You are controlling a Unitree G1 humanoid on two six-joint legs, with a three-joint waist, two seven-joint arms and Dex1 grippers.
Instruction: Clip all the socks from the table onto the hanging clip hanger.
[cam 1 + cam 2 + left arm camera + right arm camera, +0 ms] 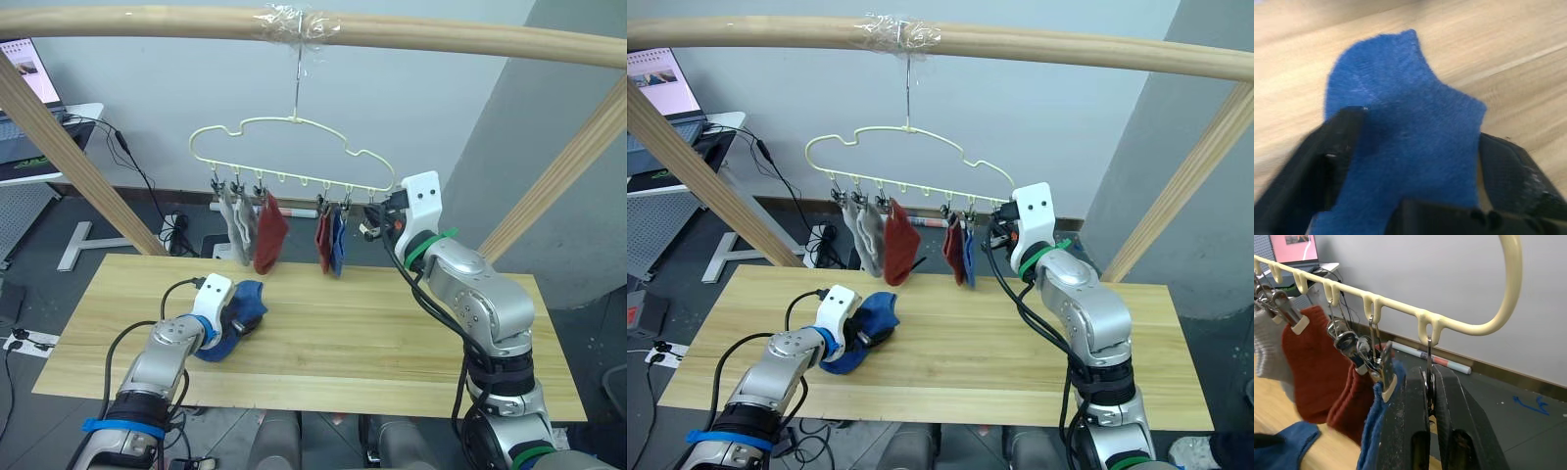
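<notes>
I am about to grip the last blue sock [233, 318] on the table [323, 338] with the left gripper [1415, 161]; its two fingers are closing on the fabric from either side. I am pinching the end clip [1429, 382] of the hanger [294, 147] between the closed fingers of the right gripper [1432, 396]. Five socks are hanging from the other clips.

- lab or office test space; plain pale wall [411, 108], dark grey floor [59, 220]
- open laptop [24, 78] on a white desk [59, 166] at left; cables [137, 171] trailing down to a power strip [176, 227]
- staged rig; round wooden pole frame [147, 24] over a pale plank tabletop [372, 333]; clip hanger [294, 157] taped to the pole
</notes>
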